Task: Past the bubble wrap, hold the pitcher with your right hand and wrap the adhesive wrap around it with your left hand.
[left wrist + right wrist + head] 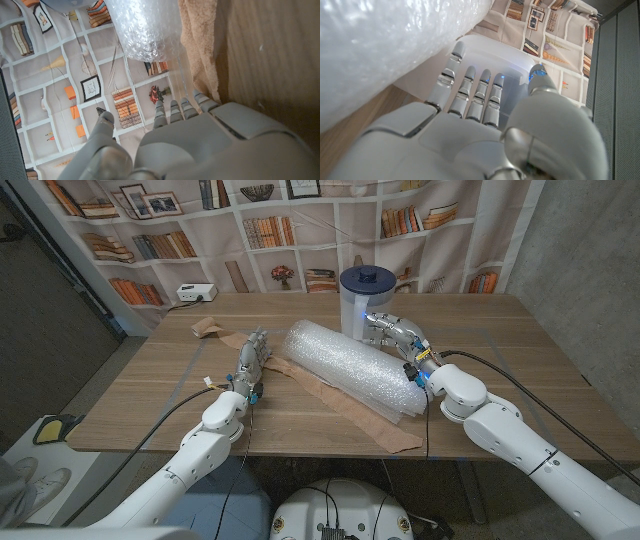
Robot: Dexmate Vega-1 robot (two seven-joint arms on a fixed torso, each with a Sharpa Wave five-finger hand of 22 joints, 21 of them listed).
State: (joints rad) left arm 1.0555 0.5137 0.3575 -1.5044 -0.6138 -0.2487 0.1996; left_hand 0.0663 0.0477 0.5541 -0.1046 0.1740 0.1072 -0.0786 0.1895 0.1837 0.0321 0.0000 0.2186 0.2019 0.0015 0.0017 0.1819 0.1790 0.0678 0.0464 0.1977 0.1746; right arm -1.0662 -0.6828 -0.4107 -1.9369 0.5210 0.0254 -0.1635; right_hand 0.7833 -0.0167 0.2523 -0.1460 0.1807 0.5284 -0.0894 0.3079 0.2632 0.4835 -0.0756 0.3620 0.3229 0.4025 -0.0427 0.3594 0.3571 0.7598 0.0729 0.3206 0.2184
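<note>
Nearest me, my left robot hand [252,360] waits with fingers apart, holding nothing, beside the bubble wrap roll [350,367] lying on brown paper [345,408]. Past the roll, my right robot hand [388,330] reaches the pitcher [362,300], fingers spread and not yet clasped. Holding and wrapping both remain. The pitcher stands upright at the surface's [520,370] far side, translucent, dark-lidded.
</note>
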